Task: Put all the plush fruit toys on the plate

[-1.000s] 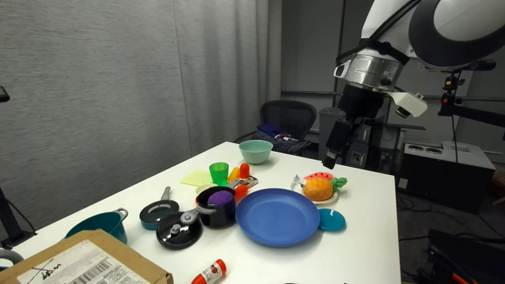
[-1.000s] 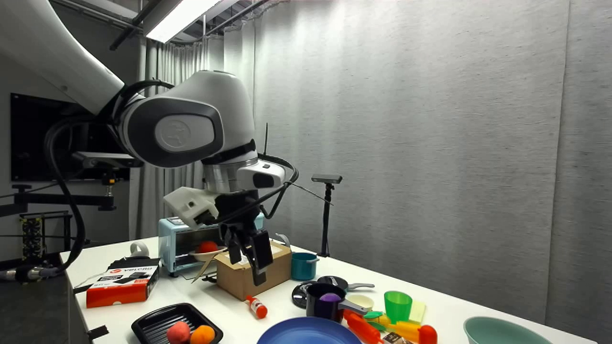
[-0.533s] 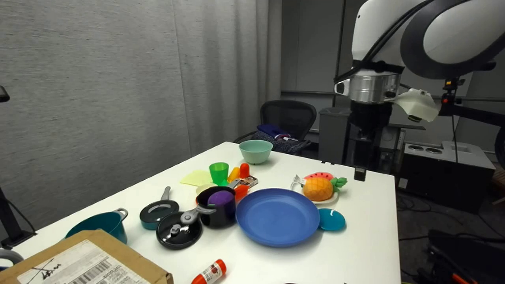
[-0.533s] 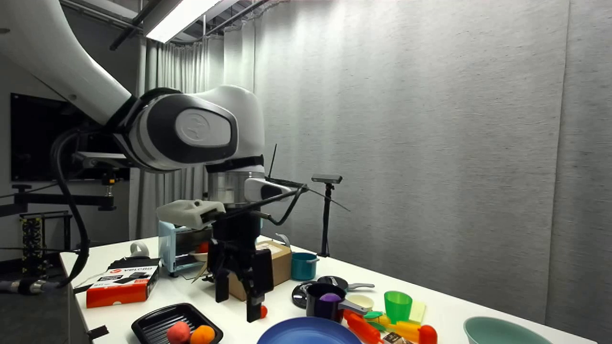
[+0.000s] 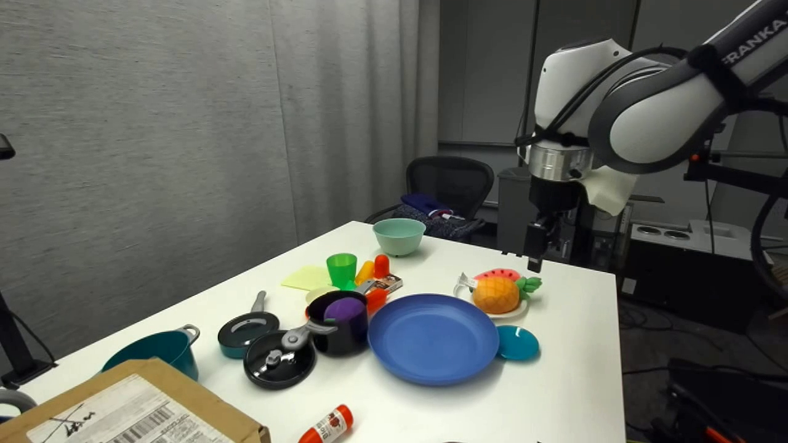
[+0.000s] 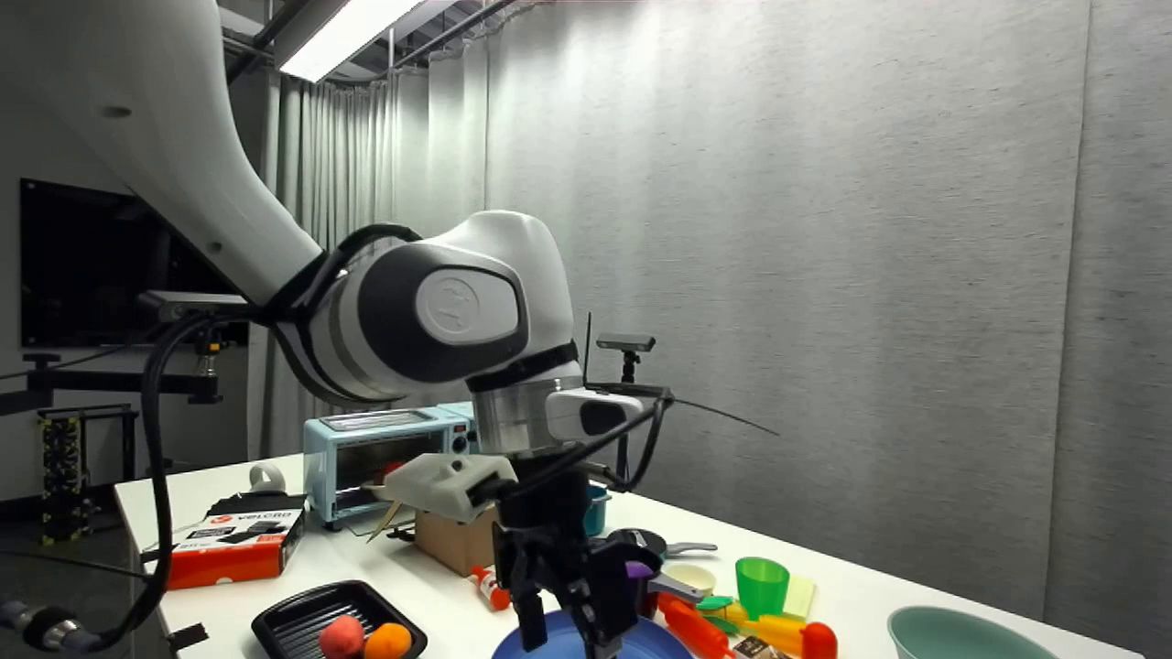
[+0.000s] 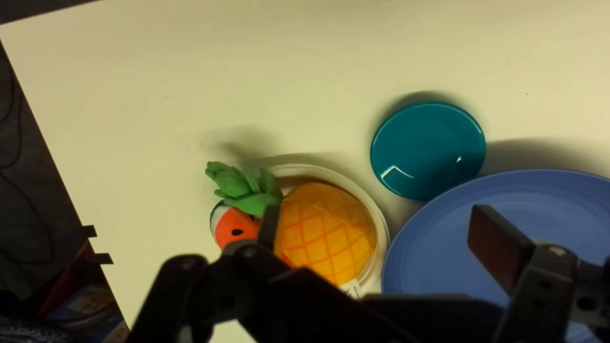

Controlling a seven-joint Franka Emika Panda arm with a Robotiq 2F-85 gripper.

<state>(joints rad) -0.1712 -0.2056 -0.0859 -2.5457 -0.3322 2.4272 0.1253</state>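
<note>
In an exterior view, the pincer (image 6: 568, 643) has just swung toward the blue plate (image 6: 661, 644) and now hides a part of it; I take this as the approach to a first grasp. A peach (image 6: 341, 636) and an orange (image 6: 387, 641) rest in a black tray (image 6: 302, 609) left of the plate; whether they are also plush, I cannot tell. In an exterior view, the pineapple toy (image 5: 496, 295) and the watermelon toy (image 5: 500, 272) lie together beyond the plate, toward its right; no toy is on the plate, so the task looks to be at its start. Here the pincer was farther right of the plate half a second ago, and now it hangs nearer to the pineapple, while both toys and the plate have kept their places on the bench (image 5: 542, 394). In the wrist view, the fingers (image 7: 495, 247) stand wide apart and hold nothing. The pineapple lies below in a white dish (image 7: 372, 205) just beside the plate, and the watermelon shows at the side away from the plate. In my judgement, the pincer should shift a little away from the plate before it goes down, otherwise one finger may press on the pineapple.
</note>
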